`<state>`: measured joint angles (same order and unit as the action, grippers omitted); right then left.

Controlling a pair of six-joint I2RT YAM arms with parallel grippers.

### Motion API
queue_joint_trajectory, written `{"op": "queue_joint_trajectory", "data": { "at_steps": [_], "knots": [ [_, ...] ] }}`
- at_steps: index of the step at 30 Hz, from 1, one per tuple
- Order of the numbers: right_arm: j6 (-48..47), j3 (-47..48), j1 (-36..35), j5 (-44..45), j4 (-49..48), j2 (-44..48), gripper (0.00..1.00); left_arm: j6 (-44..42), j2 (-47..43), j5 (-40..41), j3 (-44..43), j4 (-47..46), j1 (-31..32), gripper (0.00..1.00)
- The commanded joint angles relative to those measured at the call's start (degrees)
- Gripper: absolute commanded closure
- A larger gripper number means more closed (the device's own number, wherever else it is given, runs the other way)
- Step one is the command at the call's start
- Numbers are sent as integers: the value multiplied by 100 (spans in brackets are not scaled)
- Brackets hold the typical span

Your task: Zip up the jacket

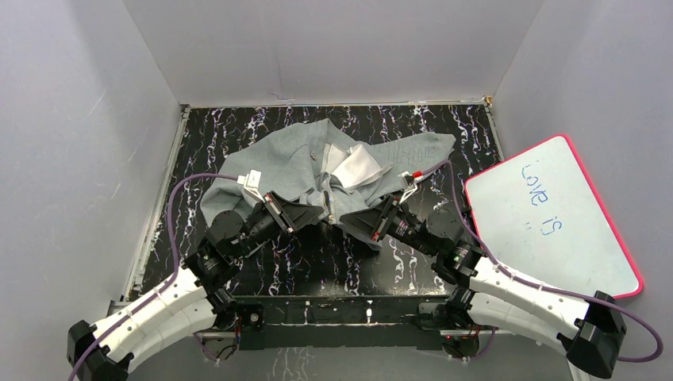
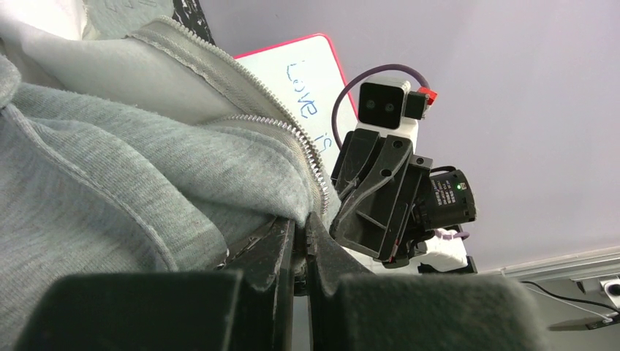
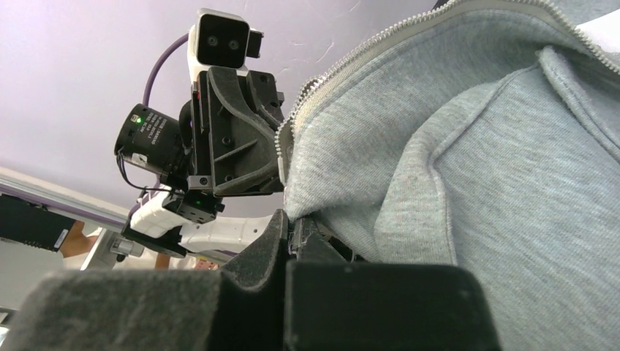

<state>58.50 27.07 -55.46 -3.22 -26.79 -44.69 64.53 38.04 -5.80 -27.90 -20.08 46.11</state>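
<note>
The light grey fleece jacket lies crumpled on the black marbled table, its white lining showing at the open front. My left gripper is shut on the bottom hem of the jacket's left front panel, beside the zipper teeth. My right gripper is shut on the bottom corner of the other panel, next to its zipper teeth. The two grippers face each other, almost touching, at the jacket's near edge. The zipper slider is hidden.
A pink-rimmed whiteboard with blue writing leans at the right of the table. Grey walls enclose the table on three sides. The right arm's wrist shows in the left wrist view, the left arm's wrist in the right wrist view.
</note>
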Motion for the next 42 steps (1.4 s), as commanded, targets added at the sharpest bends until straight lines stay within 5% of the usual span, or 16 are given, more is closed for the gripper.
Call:
{"op": "queue_joint_trajectory", "data": {
  "at_steps": [1,42],
  "knots": [
    [-58,167,13,-29,-364,201,100,-37,-266,95,-295,-123,-11,100],
    [-82,272,18,-178,-576,121,100,-77,-213,7,-339,-80,-12,100]
  ]
}}
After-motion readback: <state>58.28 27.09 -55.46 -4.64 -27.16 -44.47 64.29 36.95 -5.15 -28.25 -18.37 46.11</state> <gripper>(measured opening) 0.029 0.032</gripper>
